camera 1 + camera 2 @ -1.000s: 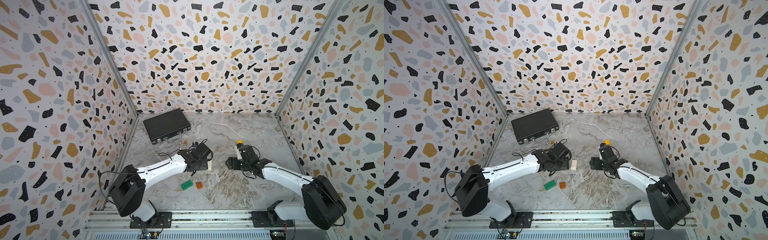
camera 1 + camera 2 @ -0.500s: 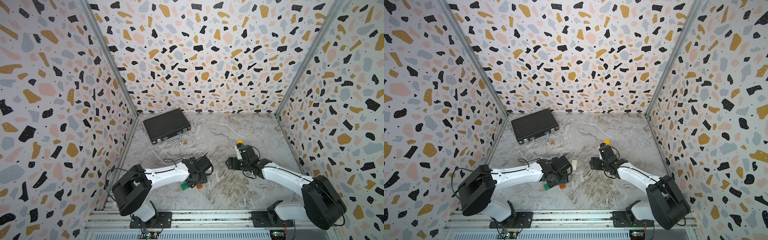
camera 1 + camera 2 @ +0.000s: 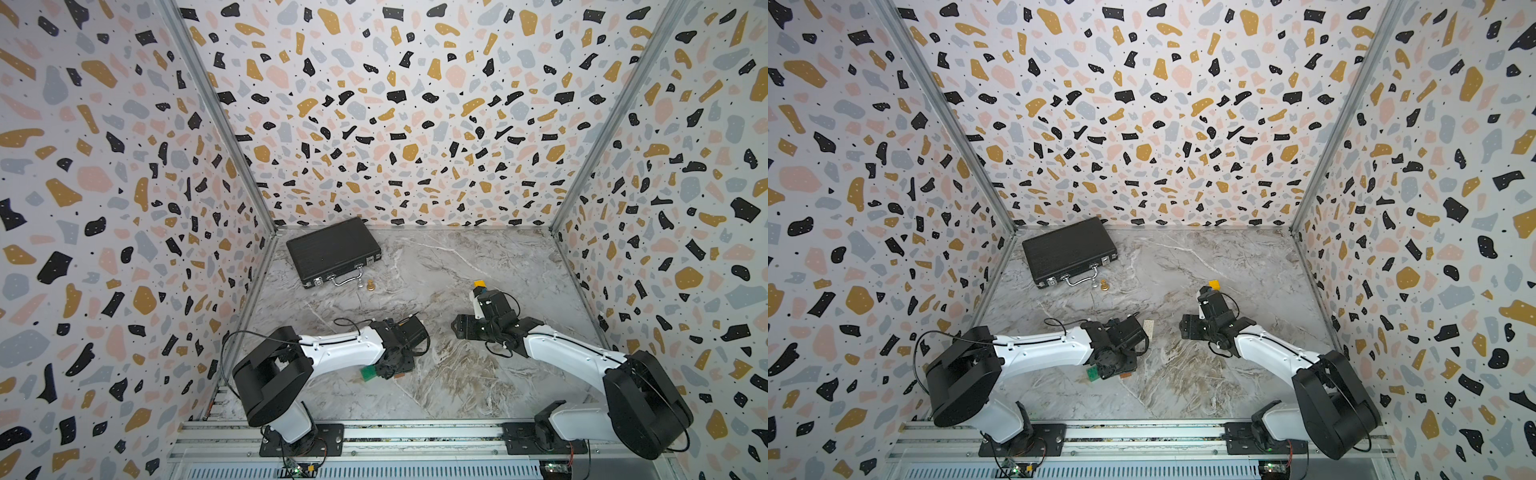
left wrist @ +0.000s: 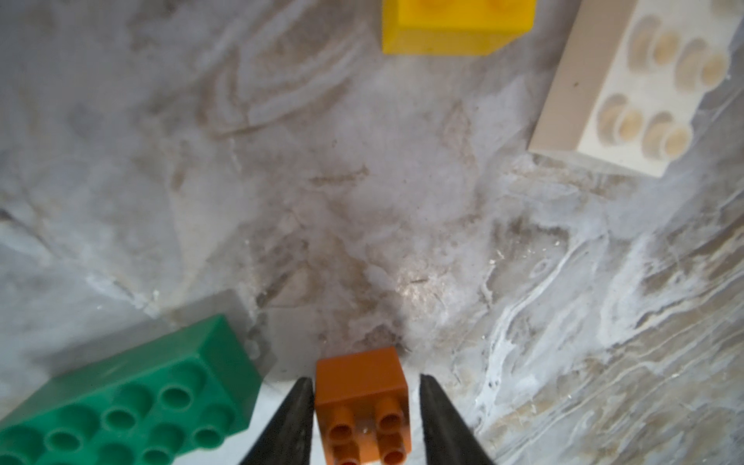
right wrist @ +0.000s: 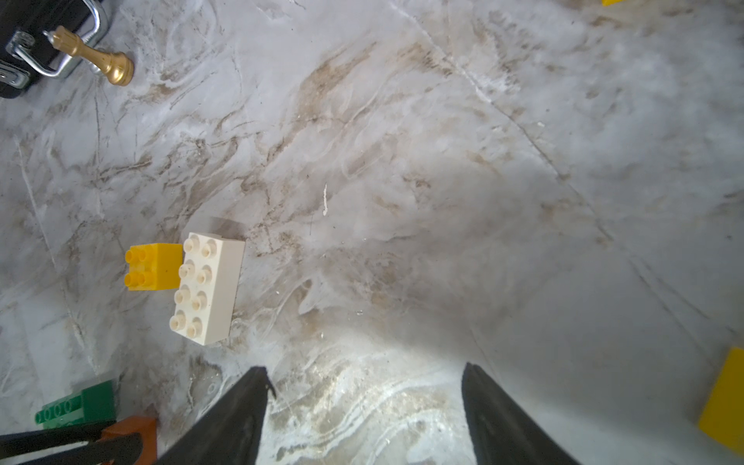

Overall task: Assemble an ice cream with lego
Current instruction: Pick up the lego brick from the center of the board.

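A: While scanning from above, start with the grey marble table [image 3: 457, 266], then the black case [image 3: 332, 248], shut and flat in the far left corner. Seen both arms?

B: Seen. The left arm [image 3: 340, 351] stretched low toward the near middle of the table, the right arm [image 3: 569, 353] bent in from the opposite side, well apart from it.

A: And the right gripper [image 5: 364, 366]?

B: Spread wide above bare marble, gripping nothing.

A: And the left gripper [image 4: 364, 378]?

B: Straddling the orange brick [image 4: 362, 386] (upright, studs toward the wrist camera). Touching one flank, with a sliver of light showing at the other. Cannot tell whether truly clamped or merely framing it.

A: So, the ice cream?

B: Not yet stacked; only loose lego [image 3: 1148, 326] on the table. Largest first: the white brick [image 5: 207, 288], studs up, just past the left wrist. Same size, the green brick [image 4: 133, 402], studs up, just beside the orange brick. Then a small yellow brick [image 5: 155, 267] just beside the white brick, and a second yellow brick [image 3: 480, 284] showing just past the right wrist in both top views.

A: Anything smaller?

B: Only a brass and a silver chess piece [image 5: 94, 60], near the case's handle.
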You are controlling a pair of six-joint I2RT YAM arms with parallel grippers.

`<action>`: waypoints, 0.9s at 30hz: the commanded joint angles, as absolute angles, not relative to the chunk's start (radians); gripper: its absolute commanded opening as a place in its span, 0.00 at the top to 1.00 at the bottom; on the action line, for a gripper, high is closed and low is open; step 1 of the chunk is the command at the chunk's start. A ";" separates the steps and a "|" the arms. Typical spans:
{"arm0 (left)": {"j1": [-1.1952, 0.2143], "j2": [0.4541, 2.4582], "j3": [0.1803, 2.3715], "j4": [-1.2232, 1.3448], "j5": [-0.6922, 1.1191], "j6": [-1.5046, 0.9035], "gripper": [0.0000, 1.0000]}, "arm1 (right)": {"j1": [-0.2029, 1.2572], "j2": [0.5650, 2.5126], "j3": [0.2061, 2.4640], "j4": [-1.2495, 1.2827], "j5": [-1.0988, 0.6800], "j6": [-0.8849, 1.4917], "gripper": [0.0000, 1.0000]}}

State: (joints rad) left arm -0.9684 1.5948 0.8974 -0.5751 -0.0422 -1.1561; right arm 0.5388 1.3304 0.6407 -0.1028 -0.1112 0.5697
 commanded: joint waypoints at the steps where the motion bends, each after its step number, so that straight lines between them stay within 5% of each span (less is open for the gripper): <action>1: -0.976 1.613 0.908 -0.583 -0.048 -1.154 0.65 | 0.543 1.321 0.673 -0.117 -0.098 0.560 0.22; 14: -0.977 1.642 0.973 -0.663 -0.103 -1.064 0.86 | 0.543 1.319 0.672 -0.118 -0.098 0.560 0.25; 27: -0.871 1.693 1.187 -0.758 -0.167 -0.890 0.87 | 0.543 1.321 0.673 -0.116 -0.098 0.561 0.25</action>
State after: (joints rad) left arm -0.9115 1.6783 1.1484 -0.7166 -0.1310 -0.9524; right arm 0.5388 1.3304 0.6407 -0.1040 -0.1112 0.5697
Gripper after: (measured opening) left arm 0.297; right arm 0.748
